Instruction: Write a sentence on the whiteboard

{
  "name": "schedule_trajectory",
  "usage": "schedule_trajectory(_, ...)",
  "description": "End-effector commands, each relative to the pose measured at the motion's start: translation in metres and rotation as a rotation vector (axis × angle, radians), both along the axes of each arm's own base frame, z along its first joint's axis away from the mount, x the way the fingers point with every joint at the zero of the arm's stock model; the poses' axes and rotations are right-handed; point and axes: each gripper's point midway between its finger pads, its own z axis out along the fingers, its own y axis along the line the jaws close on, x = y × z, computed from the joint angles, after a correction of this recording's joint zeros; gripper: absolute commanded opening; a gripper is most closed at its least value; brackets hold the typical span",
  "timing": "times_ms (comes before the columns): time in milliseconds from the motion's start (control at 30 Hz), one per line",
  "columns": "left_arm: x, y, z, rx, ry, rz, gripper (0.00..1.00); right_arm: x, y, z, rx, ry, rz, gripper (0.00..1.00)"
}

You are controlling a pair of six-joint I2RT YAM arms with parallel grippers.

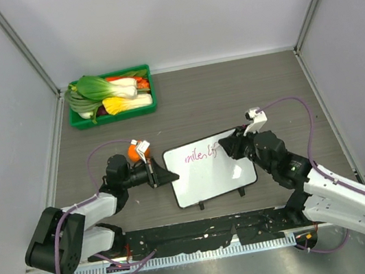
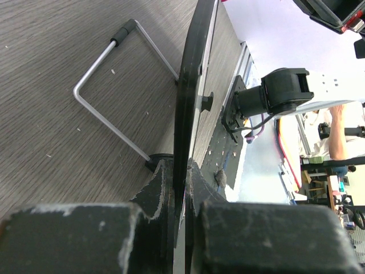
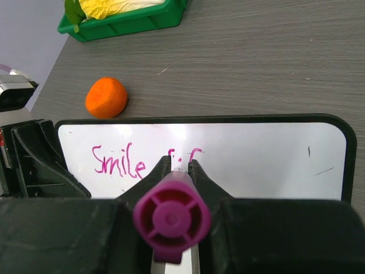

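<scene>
Looking down from the top external view, the whiteboard (image 1: pixel 216 177) sat between the two arms, with the left gripper (image 1: pixel 172 175) at its left edge and the right gripper (image 1: pixel 228 148) over its upper right part. The sentence (image 1: pixel 198 154) ran in pink along the board's top. An orange (image 1: pixel 132 152) lay just beyond the board's upper left corner, and a green tray (image 1: pixel 115 115) stood well beyond that. From the left wrist, the left gripper (image 2: pixel 181 177) had its jaws narrowed onto the board's black frame (image 2: pixel 188 85), seen edge-on, with a wire stand (image 2: pixel 108 85) folded out behind it. From the right wrist, the right gripper (image 3: pixel 179 168) held a magenta marker (image 3: pixel 171 216) clamped between its jaws, tip against the whiteboard (image 3: pixel 268 154) just right of the word "Smile" (image 3: pixel 120 161). The board looked light and stiff, its glossy face likely slippery, so the frame edge seemed the sound place to pinch. The thin frame may twist under pen pressure.
</scene>
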Motion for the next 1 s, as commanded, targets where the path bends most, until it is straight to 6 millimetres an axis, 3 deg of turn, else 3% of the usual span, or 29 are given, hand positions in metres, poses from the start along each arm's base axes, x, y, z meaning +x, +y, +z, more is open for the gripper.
schedule_trajectory(0, 0.017, 0.009, -0.021, 0.089, -0.027, 0.097, 0.0, 0.015, -0.006, 0.027, 0.025, -0.076, -0.058, 0.01)
schedule_trajectory(333, 0.017, 0.009, -0.022, 0.09, -0.021, 0.091, 0.0, 0.014, -0.014, -0.002, -0.038, -0.025, -0.075, 0.01)
schedule_trajectory(500, 0.018, 0.009, -0.022, 0.089, -0.025, 0.095, 0.0, 0.014, -0.027, -0.004, -0.066, -0.02, -0.119, 0.01)
schedule_trajectory(700, 0.018, 0.009, -0.022, 0.09, -0.025, 0.095, 0.0, 0.014, -0.026, 0.003, -0.054, -0.031, -0.108, 0.01)
schedule_trajectory(967, 0.018, 0.01, -0.021, 0.09, -0.027, 0.098, 0.0, 0.009, -0.02, 0.037, 0.028, -0.087, -0.071, 0.01)
